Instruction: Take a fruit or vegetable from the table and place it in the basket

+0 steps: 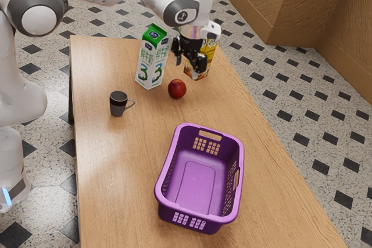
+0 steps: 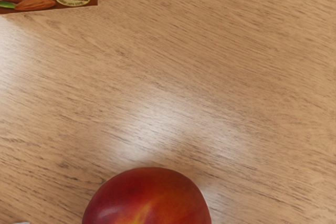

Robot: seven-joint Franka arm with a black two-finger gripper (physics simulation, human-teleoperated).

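Exterior view: gripper [image 1: 187, 69] up over the far part of the table [image 1: 104, 161], fingers spread clearly apart, nothing between them, so no hold on anything. Exact width: can't tell. Red fruit [image 1: 176, 89] sits on the tabletop below the gripper, on its near side, outside the basket. Purple basket [image 1: 170, 169] is at the near end, well apart from the fruit, upright, inside bare. Dark mug [image 1: 118, 104] stands to the exterior view's left of the fruit, handle toward the right. Green-and-white carton [image 1: 152, 59] upright just beyond the fruit, slightly left; yellow-brown carton [image 1: 211, 50] far right, partly hidden behind the gripper. Wrist view adds detail: an orange-yellow streak on the fruit's red skin, and almonds plus an oval badge printed low on the yellow-brown carton, with wood grain between the two.
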